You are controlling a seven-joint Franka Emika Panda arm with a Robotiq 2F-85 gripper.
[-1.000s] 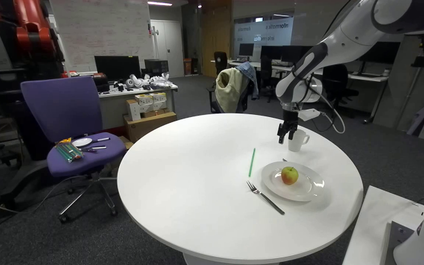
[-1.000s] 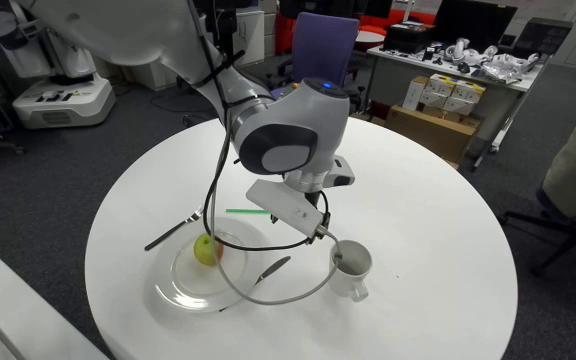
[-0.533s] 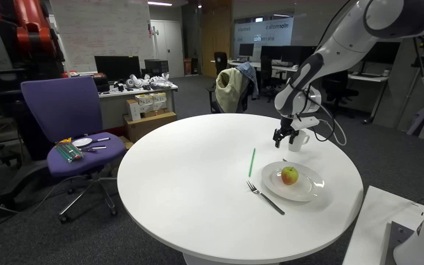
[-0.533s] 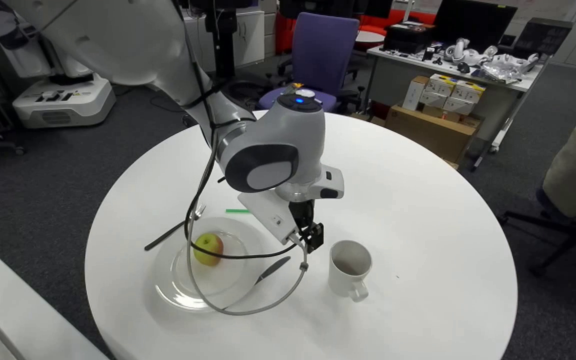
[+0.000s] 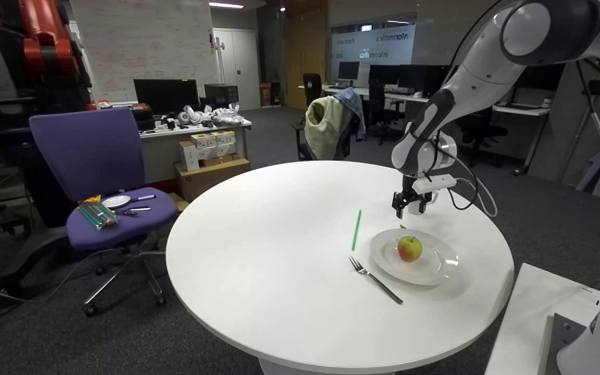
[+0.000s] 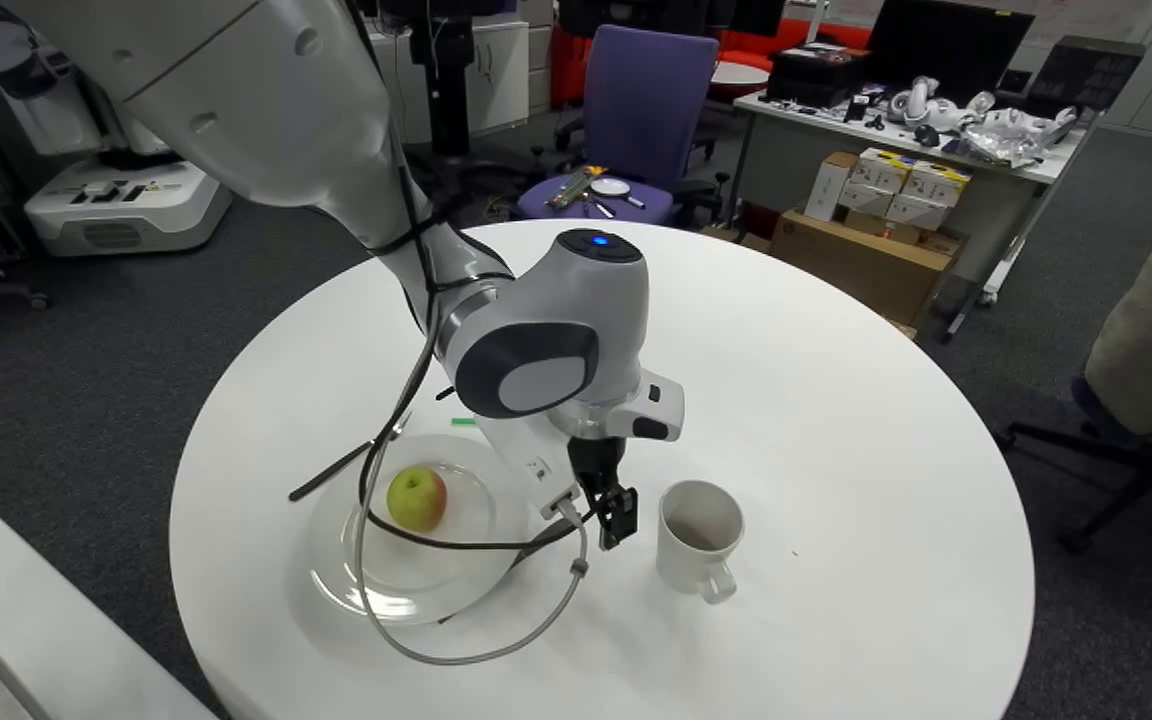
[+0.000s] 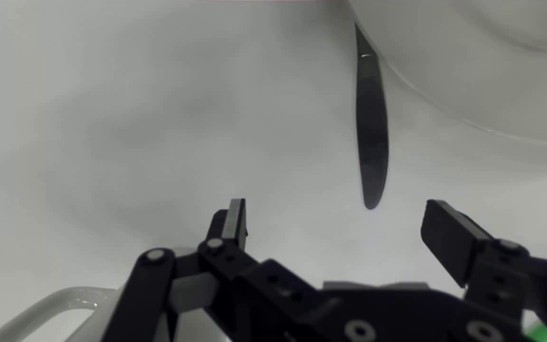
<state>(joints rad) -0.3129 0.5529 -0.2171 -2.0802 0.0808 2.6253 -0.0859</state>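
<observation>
My gripper (image 7: 334, 209) stands open above the white table, its fingers wide apart and nothing held between them. In the wrist view the rounded tip of a dark-looking table knife (image 7: 372, 128) points into the space between the fingers. The knife's other end runs along and under the edge of the white plate (image 7: 501, 85). A white mug (image 6: 686, 560) stands beside the gripper, close but apart in this exterior view; only its handle (image 7: 79, 297) and part of its side show behind the left finger in the wrist view. On the plate rests a red-green apple (image 5: 410, 249).
A fork (image 5: 383, 288) lies at the plate's far side from the mug, and a thin green stick (image 5: 357, 229) lies near it. Loose cables (image 6: 476, 658) hang from the arm over plate and knife. A purple chair (image 5: 89, 156) stands beyond the round table (image 5: 258, 250).
The arm has come down and turned at the wrist, bringing the open gripper lower, between plate and mug near the knife tip. Mug, plate, apple, fork and green stick have stayed put.
</observation>
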